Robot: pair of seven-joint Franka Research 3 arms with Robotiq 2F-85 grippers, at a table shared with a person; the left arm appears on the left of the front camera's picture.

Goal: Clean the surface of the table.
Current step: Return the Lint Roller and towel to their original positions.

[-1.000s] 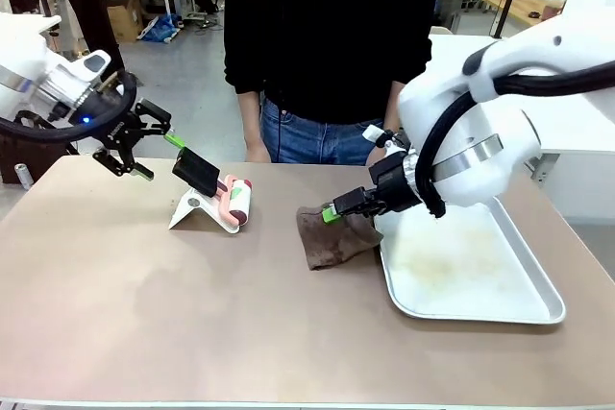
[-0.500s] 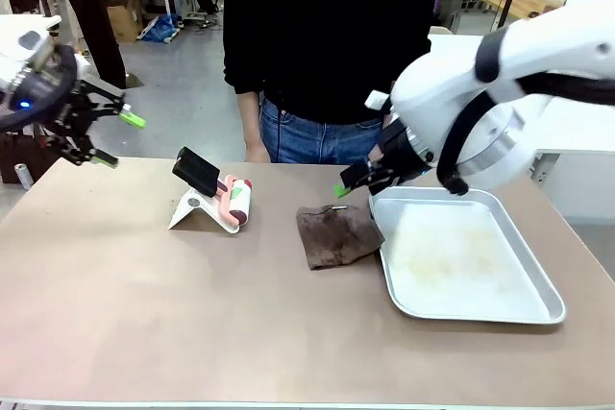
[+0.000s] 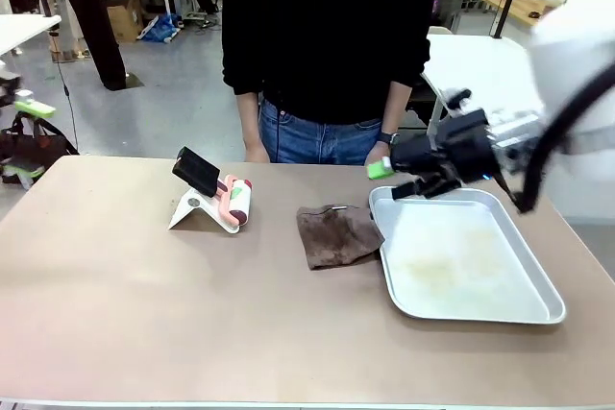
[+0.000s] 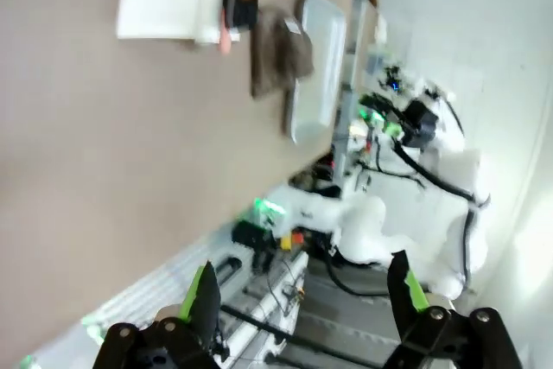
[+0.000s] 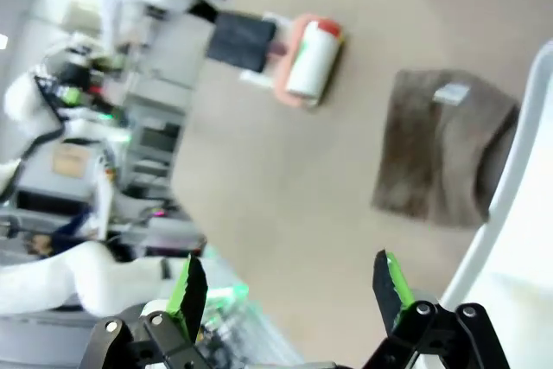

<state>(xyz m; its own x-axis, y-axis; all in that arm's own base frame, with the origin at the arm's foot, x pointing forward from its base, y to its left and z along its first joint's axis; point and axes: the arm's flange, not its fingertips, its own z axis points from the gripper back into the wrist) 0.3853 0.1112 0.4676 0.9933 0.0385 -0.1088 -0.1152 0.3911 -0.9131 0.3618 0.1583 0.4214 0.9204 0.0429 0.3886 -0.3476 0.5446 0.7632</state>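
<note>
Table stretches wide and beige-brown across the front view, and it carries everything in play. Brown cloth lies crumpled near the middle, its right edge touching the left rim of the silver tray, which sits on the right side with pale smears on its floor. Left of the cloth, a lint roller with a pink body rests against a white stand, a black handle sticking up and to the left.

Right gripper hangs above the tray's far left corner, off the surface, one green pad showing; from its own wrist camera the right gripper has its fingers spread wide with nothing between them, the cloth and roller lying beyond.

Left gripper sits right out at the left edge of the front view, past the table's far left corner, green pads apart. Its wrist camera confirms it: left gripper wide open and empty, looking along the tabletop.

Person in a black top and jeans stands at the far side, hands down by the table edge.
</note>
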